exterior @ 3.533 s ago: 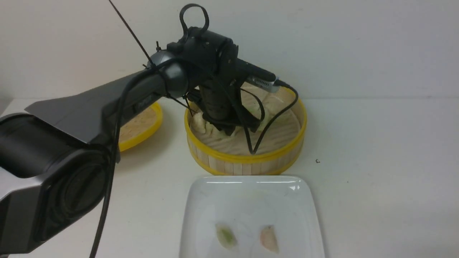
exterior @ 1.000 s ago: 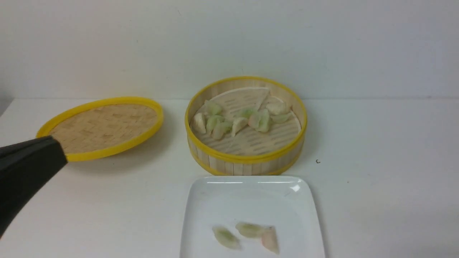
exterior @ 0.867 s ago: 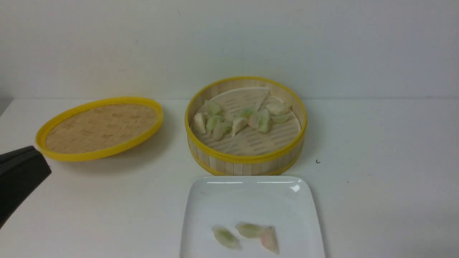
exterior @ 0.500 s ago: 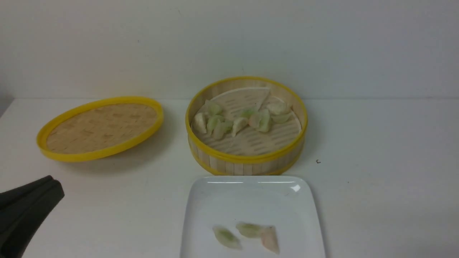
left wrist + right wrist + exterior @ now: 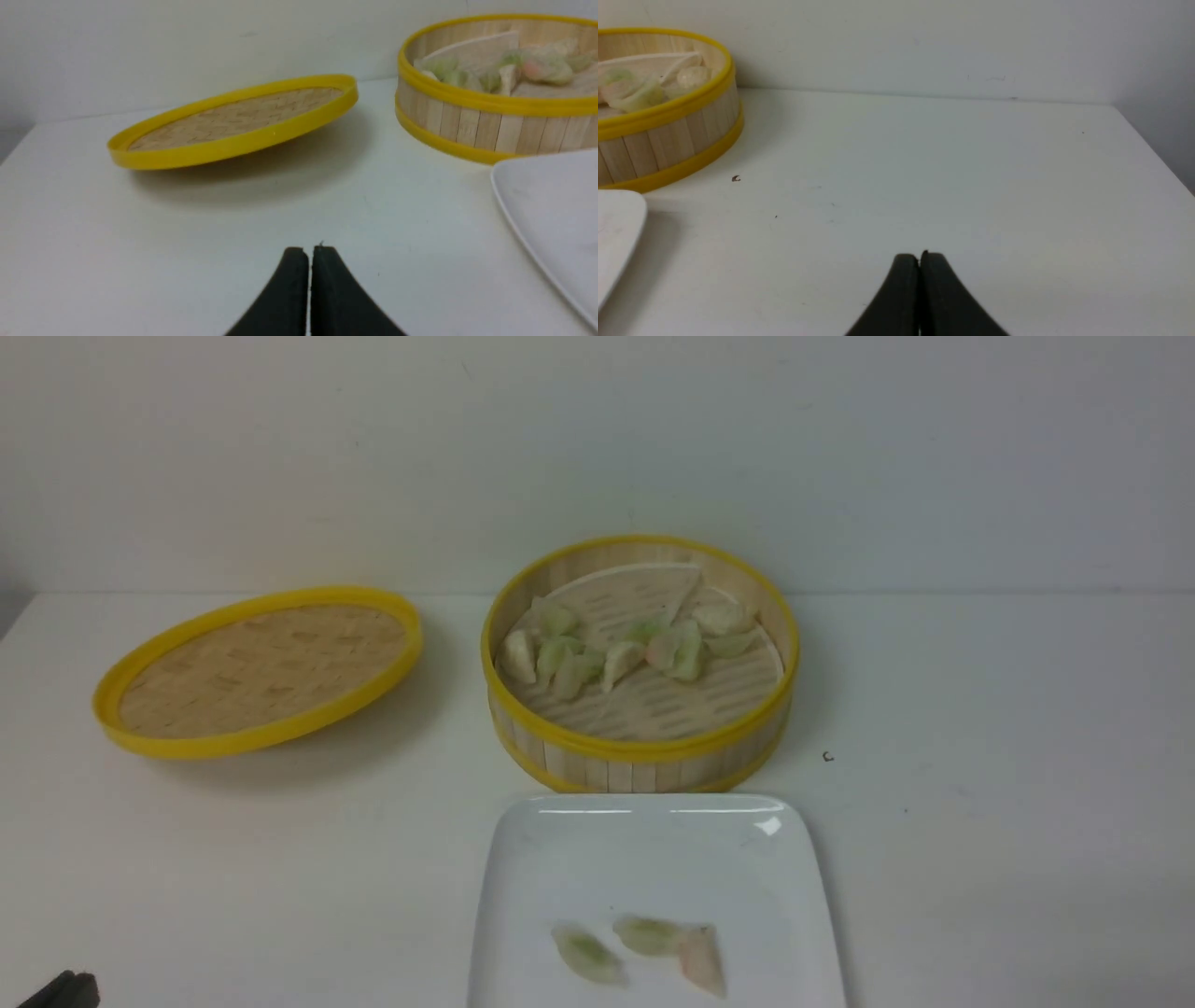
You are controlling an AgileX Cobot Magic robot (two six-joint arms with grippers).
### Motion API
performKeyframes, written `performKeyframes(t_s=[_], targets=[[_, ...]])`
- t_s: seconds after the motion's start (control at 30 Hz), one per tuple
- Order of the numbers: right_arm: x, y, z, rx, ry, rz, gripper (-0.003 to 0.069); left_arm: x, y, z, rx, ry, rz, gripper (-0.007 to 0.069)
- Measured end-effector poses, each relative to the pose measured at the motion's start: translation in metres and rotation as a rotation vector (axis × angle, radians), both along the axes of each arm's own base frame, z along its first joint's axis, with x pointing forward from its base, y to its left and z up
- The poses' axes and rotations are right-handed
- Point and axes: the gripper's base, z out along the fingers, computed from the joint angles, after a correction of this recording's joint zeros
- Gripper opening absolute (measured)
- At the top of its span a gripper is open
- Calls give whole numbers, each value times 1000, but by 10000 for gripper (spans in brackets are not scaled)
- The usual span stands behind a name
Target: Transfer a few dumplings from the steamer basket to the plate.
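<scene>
The steamer basket (image 5: 644, 751) stands at the table's middle back with several pale green, whitish and pinkish dumplings (image 5: 611, 649) on its slotted floor. The white square plate (image 5: 653, 845) lies just in front of it and holds three dumplings (image 5: 644, 947) near its front. My left gripper (image 5: 309, 252) is shut and empty, low over the bare table at the front left, apart from the basket (image 5: 472, 126) and the plate (image 5: 546, 205). My right gripper (image 5: 920, 256) is shut and empty over the bare table to the right of the basket (image 5: 668, 135).
The flat woven lid (image 5: 257, 667) with its yellow rim lies tilted to the left of the basket, also in the left wrist view (image 5: 233, 121). A small dark speck (image 5: 827, 757) sits on the table right of the basket. The wall runs close behind.
My left arm has drawn back from the basket to the front left and out of the front view. A third dumpling now lies on the plate.
</scene>
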Motion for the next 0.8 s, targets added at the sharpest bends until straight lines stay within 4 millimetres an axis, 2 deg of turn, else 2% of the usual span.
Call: performKeyframes(t_s=[0.17,0.8], targets=[[0,0,0,0,0,0,-15,-1,0,-6,17,62,-3,-6],[0,0,0,0,0,0,-15,-2,-1,-6,-1,68,-6,-6]])
